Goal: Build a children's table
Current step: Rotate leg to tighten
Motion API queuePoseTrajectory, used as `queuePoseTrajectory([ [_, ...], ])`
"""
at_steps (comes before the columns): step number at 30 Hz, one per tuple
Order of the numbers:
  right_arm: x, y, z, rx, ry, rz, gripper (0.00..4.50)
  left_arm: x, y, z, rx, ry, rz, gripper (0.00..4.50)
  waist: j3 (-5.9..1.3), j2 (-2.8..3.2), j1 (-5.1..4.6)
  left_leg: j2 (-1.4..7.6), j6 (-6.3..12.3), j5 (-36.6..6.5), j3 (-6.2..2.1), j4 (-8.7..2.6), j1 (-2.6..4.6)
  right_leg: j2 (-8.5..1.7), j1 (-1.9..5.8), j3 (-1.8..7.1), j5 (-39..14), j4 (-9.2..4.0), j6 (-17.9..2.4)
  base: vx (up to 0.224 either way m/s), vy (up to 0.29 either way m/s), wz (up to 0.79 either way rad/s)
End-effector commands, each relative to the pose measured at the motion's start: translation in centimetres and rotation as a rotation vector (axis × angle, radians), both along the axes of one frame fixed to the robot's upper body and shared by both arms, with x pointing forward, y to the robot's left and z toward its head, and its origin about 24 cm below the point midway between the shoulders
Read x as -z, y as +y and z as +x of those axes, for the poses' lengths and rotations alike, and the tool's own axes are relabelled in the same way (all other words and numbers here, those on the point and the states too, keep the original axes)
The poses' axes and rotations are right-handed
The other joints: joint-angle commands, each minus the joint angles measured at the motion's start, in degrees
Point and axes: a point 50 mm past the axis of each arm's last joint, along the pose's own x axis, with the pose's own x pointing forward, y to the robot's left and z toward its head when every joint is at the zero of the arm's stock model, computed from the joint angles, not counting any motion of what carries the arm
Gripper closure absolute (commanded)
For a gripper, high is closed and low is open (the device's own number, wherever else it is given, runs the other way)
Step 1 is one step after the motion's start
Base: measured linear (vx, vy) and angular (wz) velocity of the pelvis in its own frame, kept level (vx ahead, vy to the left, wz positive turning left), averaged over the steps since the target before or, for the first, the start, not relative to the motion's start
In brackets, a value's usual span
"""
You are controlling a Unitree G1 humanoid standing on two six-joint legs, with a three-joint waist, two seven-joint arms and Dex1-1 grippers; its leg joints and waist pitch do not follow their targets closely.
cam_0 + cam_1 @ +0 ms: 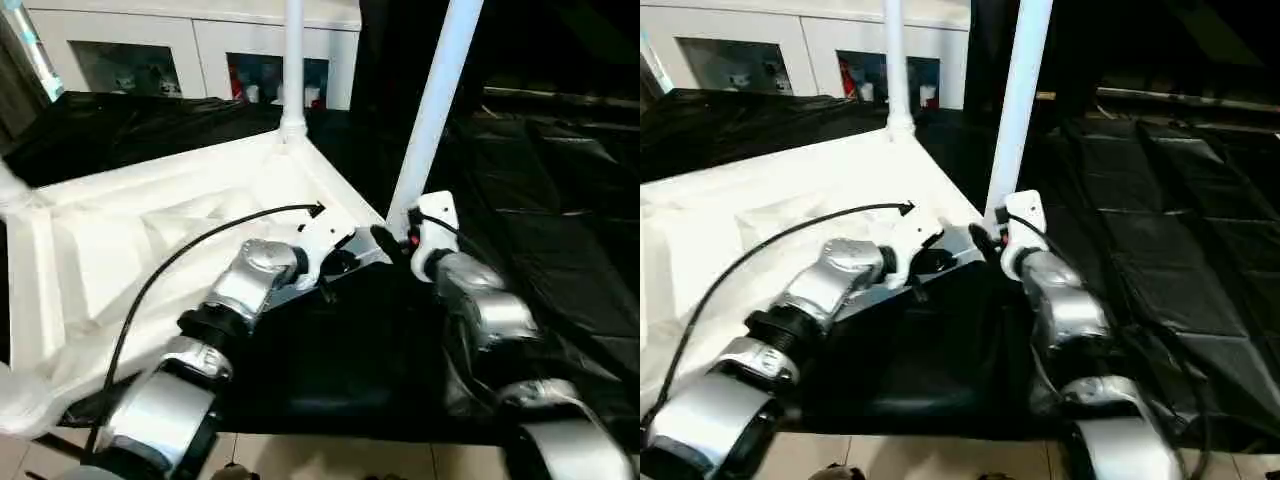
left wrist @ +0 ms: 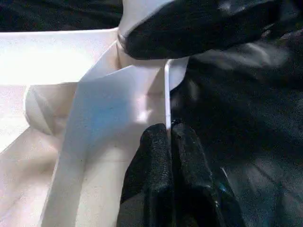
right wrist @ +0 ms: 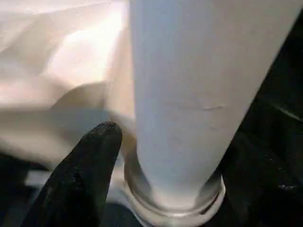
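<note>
from the left eye view, the white tabletop (image 1: 150,250) lies upside down on a black-covered surface (image 1: 560,200), its ribbed underside facing up. a white leg (image 1: 293,60) stands upright in the far corner socket, and a second leg (image 1: 435,100) rises from the near right corner, leaning a little toward the right. the left gripper (image 1: 352,258) reaches along the near rim of the tabletop toward that corner, a black cable (image 1: 170,270) looping over its silver forearm. the right gripper (image 1: 392,240) sits at the foot of the leaning leg. behind it all stands a white cabinet (image 1: 190,50) with glass doors. the right eye view gives the same scene: both arms meet at the near right corner, just beside each other, the leaning leg between them and the black sheet. in the left wrist view, the left gripper's two black fingers (image 2: 156,161) are pressed together on the thin white edge of the tabletop's rim, pinching it, and the other gripper's black finger crosses above, against the corner socket. in the right wrist view, the leg fills the middle, seated in its round socket (image 3: 173,208), with the right gripper's fingers (image 3: 90,165) spread to either side of it; the one finger in plain sight stands just clear of the tube, so the jaws are parted around the leg rather than clamped on it.
</note>
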Motion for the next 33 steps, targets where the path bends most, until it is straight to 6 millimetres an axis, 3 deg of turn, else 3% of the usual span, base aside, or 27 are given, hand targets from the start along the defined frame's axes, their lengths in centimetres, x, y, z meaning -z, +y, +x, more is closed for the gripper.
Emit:
queuePoseTrajectory([
  [1, -0.7, 0.1, -1.1, -0.199, -0.017, -0.013, 1.2, -0.1, 0.3, -0.6, 0.104, 0.007, -0.026, 4.5, -3.78, -0.32, 0.15, 0.41, 2.59, -14.14, 0.25, -3.54, 0.76, -1.57, 3.11, 0.77, -8.47, -3.69, -11.36, 0.0, 0.0, 0.0],
  [4, -1.2, -0.9, -2.2, -0.328, -0.011, -0.035, 1.2, -0.3, 1.1, -1.0, 0.196, 0.029, -0.034, 4.5, -3.77, -0.56, 0.37, 0.44, 4.63, -11.55, 0.44, -3.19, 0.69, -1.5, 3.3, 0.72, -3.54, -3.17, -13.56, 0.0, 0.0, 0.0],
  [6, -1.5, -1.6, -2.8, -0.386, 0.001, -0.042, 1.2, -0.5, 1.5, -1.5, 0.262, 0.053, -0.048, 4.5, -3.59, -0.56, 0.45, 0.61, 5.06, -12.06, 0.44, -3.24, 0.67, -1.65, 3.27, 0.71, -4.71, -3.22, -14.14, 0.0, 0.0, 0.0],
  [11, -2.1, -2.6, -4.2, -0.519, 0.044, -0.047, 1.2, -0.4, 2.9, -2.8, 0.401, 0.148, -0.024, 4.5, -3.59, -0.02, 1.02, 1.09, 3.93, -14.2, 0.48, -3.44, 1.09, -1.7, 2.93, 0.72, -8.62, -3.33, -14.66, 0.0, 0.0, 0.0],
  [18, -2.0, -2.5, -4.7, -0.576, 0.07, -0.039, 1.2, -0.4, 3.2, -3.1, 0.425, 0.166, -0.025, 4.5, -3.74, -0.01, 1.73, 0.91, 2.53, -14.5, 0.4, -3.41, 1.13, -1.75, 2.91, 0.74, -7.69, -3.12, -14.71, 0.0, 0.0, 0.0],
  [21, -1.8, -2.3, -5.0, -0.595, 0.084, -0.04, 1.36, -0.5, 3.2, -3.1, 0.424, 0.161, -0.022, 4.5, -3.8, -0.01, 1.83, 0.84, 2.95, -13.0, 0.42, -3.29, 1.0, -1.7, 3.05, 0.69, -5.61, -2.89, -14.82, 0.0, 0.0, 0.0],
  [28, -1.6, -2.1, -5.1, -0.61, 0.102, -0.041, 1.99, -0.6, 3.4, -2.9, 0.394, 0.144, -0.024, 4.5, -3.82, -0.09, 1.9, 0.81, 2.86, -12.98, 0.42, -3.21, 1.05, -1.76, 3.03, 0.7, -6.6, -2.94, -14.74, 0.0, 0.0, 0.0],
  [30, -1.5, -2.1, -4.8, -0.582, 0.095, -0.035, 2.19, -0.5, 3.4, -2.6, 0.364, 0.13, -0.015, 4.5, -3.92, -0.33, 1.79, 0.82, 2.95, -12.52, 0.48, -3.13, 1.11, -1.72, 3.06, 0.72, -5.98, -2.88, -14.85, 0.0, 0.0, 0.0],
  [33, -1.3, -2.0, -4.2, -0.497, 0.078, -0.048, 2.43, -0.3, 3.2, -2.1, 0.301, 0.104, -0.003, 4.5, -3.88, -0.22, 1.62, 0.69, 2.59, -12.69, 0.44, -3.14, 1.04, -1.75, 2.93, 0.71, -6.9, -2.98, -14.61, 0.0, 0.0, 0.0],
])
